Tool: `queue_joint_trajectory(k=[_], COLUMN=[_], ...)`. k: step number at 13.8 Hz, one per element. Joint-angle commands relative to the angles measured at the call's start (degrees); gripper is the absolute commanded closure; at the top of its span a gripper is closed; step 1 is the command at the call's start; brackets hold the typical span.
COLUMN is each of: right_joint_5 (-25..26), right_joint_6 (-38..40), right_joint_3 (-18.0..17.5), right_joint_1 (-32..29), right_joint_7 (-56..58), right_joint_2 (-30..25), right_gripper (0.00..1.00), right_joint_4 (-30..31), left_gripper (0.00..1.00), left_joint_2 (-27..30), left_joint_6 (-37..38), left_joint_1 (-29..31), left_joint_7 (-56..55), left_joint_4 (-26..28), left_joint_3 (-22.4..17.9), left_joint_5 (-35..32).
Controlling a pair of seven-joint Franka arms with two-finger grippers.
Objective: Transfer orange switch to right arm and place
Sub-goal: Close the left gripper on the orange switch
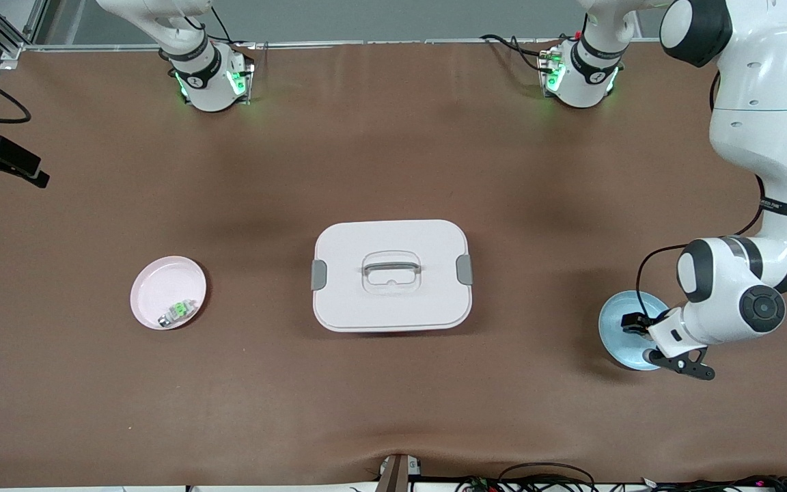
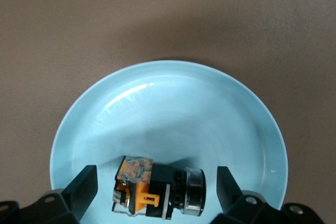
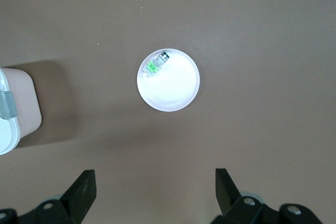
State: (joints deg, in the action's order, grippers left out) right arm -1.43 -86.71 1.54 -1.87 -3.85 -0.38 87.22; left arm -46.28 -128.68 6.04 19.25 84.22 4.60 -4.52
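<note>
The orange switch (image 2: 155,192), a small black body with orange parts and a silver ring at one end, lies on its side in a light blue plate (image 2: 173,72) at the left arm's end of the table. My left gripper (image 2: 156,182) hangs low over that plate (image 1: 611,320), open, with one finger on each side of the switch and touching nothing. In the front view the left hand (image 1: 667,335) hides the switch. My right gripper (image 3: 156,182) is open and empty, high above the table near a pink plate (image 3: 173,90). It is at the left edge of the front view.
The pink plate (image 1: 161,268) toward the right arm's end holds a small silver-and-green switch (image 1: 178,312). A white lidded box (image 1: 391,275) with a handle and grey clips stands in the middle of the brown table. My right gripper juts in at the right arm's end.
</note>
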Motion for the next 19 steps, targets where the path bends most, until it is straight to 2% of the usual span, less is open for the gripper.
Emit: queue_joint_trajectory(k=[1,11,14,15,18,19], right_joint_5=[-0.7,-0.7,-0.7,-0.7,-0.7,-0.7], right_joint_6=[0.0,0.0,0.0,0.0,0.0,0.0], right_joint_3=[0.0,0.0,0.0,0.0,0.0,0.0], right_joint_1=[-0.4,-0.4,-0.4,-0.4,-0.4,-0.4], right_joint_7=[0.2,0.2,0.2,0.2,0.2,0.2], right_joint_2=[-0.6,-0.6,-0.6,-0.6,-0.6,-0.6], right_gripper=[0.0,0.0,0.0,0.0,0.0,0.0], right_joint_4=[0.1,0.1,0.1,0.1,0.1,0.1], left_gripper=[0.0,0.0,0.4,0.48,0.8,0.83], left_joint_2=[0.7,0.8,0.8,0.8,0.9,1.1], left_joint_6=[-1.0,-3.3,-3.2,-3.2,-2.9,-2.6], left_joint_1=[0.3,1.1,1.0,0.9,0.9,1.0], left_joint_7=[1.1,3.3,3.2,3.1,2.2,2.0], left_joint_4=[1.6,3.7,3.6,3.6,3.5,3.4], left_joint_3=[0.2,0.2,0.2,0.2,0.2,0.2], left_joint_5=[-1.0,-0.9,-0.7,-0.4,-0.1,-0.1])
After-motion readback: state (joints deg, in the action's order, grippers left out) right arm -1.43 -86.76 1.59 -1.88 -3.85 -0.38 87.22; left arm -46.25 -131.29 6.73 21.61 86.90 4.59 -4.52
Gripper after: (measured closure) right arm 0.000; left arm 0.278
